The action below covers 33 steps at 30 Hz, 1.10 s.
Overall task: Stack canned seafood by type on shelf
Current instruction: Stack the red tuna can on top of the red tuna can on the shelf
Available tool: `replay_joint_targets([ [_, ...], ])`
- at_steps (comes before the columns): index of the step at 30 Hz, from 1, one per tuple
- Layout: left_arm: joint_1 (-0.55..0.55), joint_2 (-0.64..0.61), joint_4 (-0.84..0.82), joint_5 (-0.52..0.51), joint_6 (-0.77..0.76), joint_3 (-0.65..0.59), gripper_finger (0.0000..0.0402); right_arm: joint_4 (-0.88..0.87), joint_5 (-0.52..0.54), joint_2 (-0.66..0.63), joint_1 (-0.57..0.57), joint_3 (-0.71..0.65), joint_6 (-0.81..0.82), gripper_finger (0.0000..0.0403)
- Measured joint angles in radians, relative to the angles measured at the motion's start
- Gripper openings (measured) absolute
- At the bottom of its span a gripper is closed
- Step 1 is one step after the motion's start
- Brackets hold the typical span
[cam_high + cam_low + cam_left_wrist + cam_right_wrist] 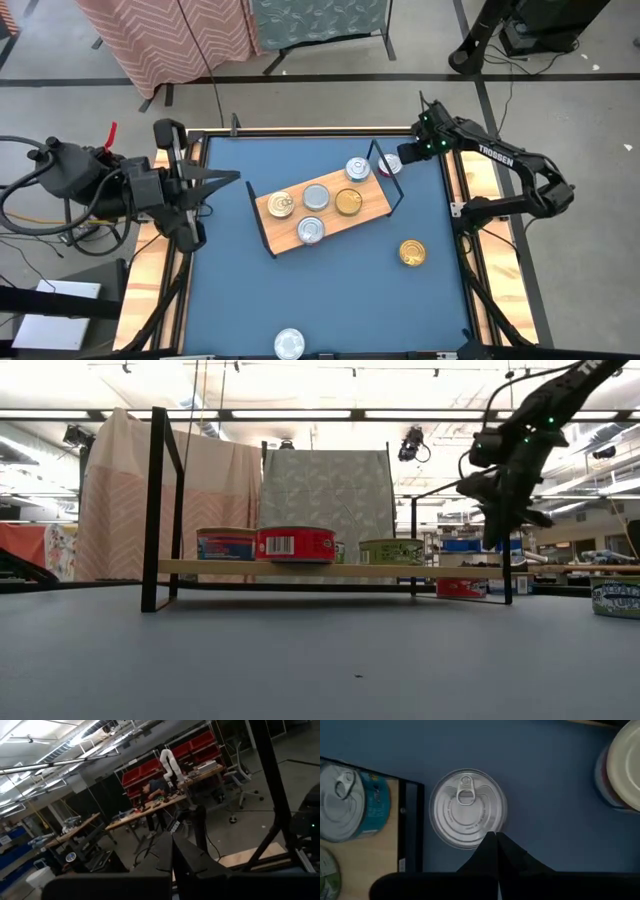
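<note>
On the blue table [330, 290] we see the shelf [325, 214] lying at a slant, five cans [317, 197] on it. A gold can [412, 253] sits right of it, a silver can [289, 343] at the near edge. The right gripper [410, 153] hangs over a can [388, 165] by the shelf's far right end.

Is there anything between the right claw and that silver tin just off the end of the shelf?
Nothing: in the right wrist view the shut right gripper hangs directly over the silver tin, with no object between them.

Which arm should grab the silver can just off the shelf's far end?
Right. Its shut end effector hovers directly over that can beside the shelf; the left end effector waits at the table's left edge.
</note>
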Motion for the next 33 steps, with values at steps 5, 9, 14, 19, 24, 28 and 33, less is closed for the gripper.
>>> replay_joint_targets([
  [5,0.006,0.013,0.036,0.0,0.049,0.0,0.0006,0.041,-0.061,0.0,-0.009,-0.043,0.009,0.0],
  [9,0.026,0.023,0.047,0.003,0.071,0.0,0.0006,0.084,-0.109,0.0,-0.008,-0.098,0.037,0.0],
  [14,0.053,0.022,0.048,0.003,0.071,0.0,0.0006,0.145,-0.127,0.0,-0.009,-0.135,0.067,0.0],
  [19,0.07,0.023,0.047,0.003,0.071,0.0,0.0006,0.197,-0.157,0.025,-0.001,-0.153,0.106,0.0],
  [24,0.072,0.023,0.046,0.003,0.071,0.0,0.0006,0.232,-0.152,0.089,0.022,-0.153,0.125,0.0],
  [28,0.072,0.023,0.046,0.003,0.068,0.0,0.0006,0.242,-0.13,0.138,0.05,-0.149,0.126,0.0],
  [33,0.072,0.023,0.046,0.003,0.068,0.0,0.0006,0.234,-0.09,0.134,0.062,-0.149,0.122,0.0],
])
